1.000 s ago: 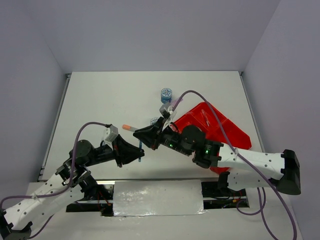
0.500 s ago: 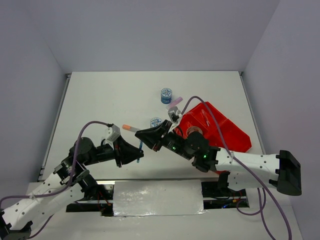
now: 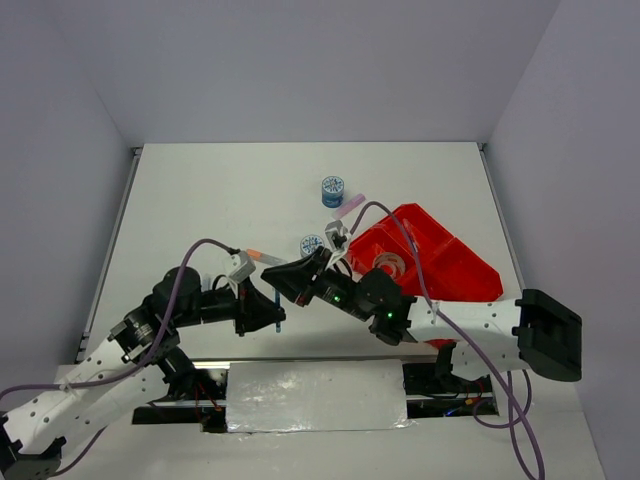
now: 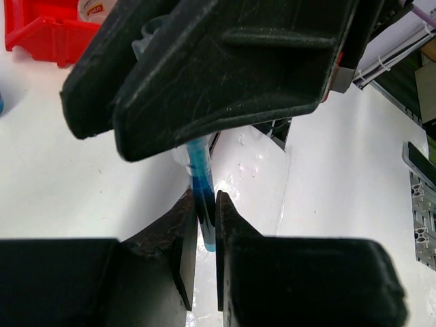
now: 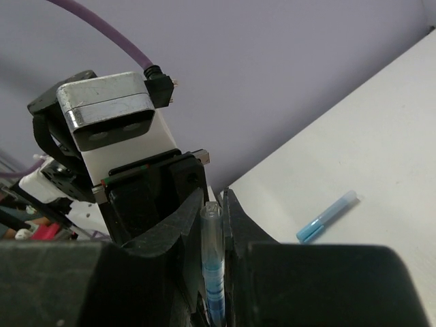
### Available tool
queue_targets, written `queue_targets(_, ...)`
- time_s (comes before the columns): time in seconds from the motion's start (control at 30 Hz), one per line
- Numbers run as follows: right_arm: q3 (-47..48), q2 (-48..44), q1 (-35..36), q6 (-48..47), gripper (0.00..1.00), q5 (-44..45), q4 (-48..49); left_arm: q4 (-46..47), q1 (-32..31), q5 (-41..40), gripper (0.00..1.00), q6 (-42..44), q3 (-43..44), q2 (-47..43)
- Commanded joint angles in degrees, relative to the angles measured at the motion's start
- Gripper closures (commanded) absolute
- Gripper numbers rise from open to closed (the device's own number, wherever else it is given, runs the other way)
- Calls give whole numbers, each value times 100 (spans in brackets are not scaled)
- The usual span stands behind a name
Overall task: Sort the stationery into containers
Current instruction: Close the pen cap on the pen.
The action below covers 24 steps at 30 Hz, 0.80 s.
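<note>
A blue pen [image 3: 281, 300] with a clear cap stands between my two grippers near the table's front. My left gripper [image 3: 276, 312] is shut on its lower blue end [image 4: 203, 221]. My right gripper [image 3: 285, 283] is shut on its upper, clear-capped end [image 5: 212, 252]. The red divided tray [image 3: 455, 262] lies to the right, with a clear tape ring [image 3: 388, 265] in one compartment. Two blue-white rolls [image 3: 332, 190] [image 3: 312, 243], a pink stick [image 3: 350, 207] and an orange-tipped marker [image 3: 258, 256] lie on the table. A light blue pen [image 5: 327, 216] lies on the table in the right wrist view.
The white table [image 3: 200, 210] has a raised rail on its left edge [image 3: 108, 250]. The right arm reaches across in front of the tray. The tray's corner [image 4: 41, 30] shows at the top left of the left wrist view.
The right gripper has moved down, still on the pen's top. The left arm has pushed forward, and its gripper stays at the pen's lower end.
</note>
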Motion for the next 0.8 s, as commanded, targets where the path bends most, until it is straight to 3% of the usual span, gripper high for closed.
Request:
queue_targets(0.0,-74,134,176,-102,86,-713,-2132,2838,-7,75,100,190,436,-124)
queue_targets(0.23,471,-648,176,-480,71,-247,-2880,3155,-7,-40,100,-135,-419,-361)
queue_targets(0.33,542,-894,176,-620,57,-36,-3136,3138,-15,-13,100,-179,-586,-379)
queue_targets(0.4,464,-1026,167,-630,56,43,-3153,3059,-7,-39,100,-188,-613,-396)
queue_targets(0.5,384,-1263,176,-665,66,87,-3101,3049,-16,13,100,-206,-621,-432)
queue_targets(0.6,393,-1325,176,-735,99,105,-3109,3041,-16,40,100,-241,-586,-397)
queue_targets(0.67,410,-1326,167,-788,100,105,-3136,2971,-16,-22,100,-258,-560,-396)
queue_targets(0.7,410,-1334,176,-796,100,131,-3136,2927,-16,-144,96,-276,-534,-388)
queue_targets(0.73,419,-1343,159,-840,100,271,-3153,2813,-7,-232,71,-302,-490,-379)
queue_targets(0.77,436,-1352,158,-875,100,368,-3240,2734,-15,-337,59,-337,-463,-388)
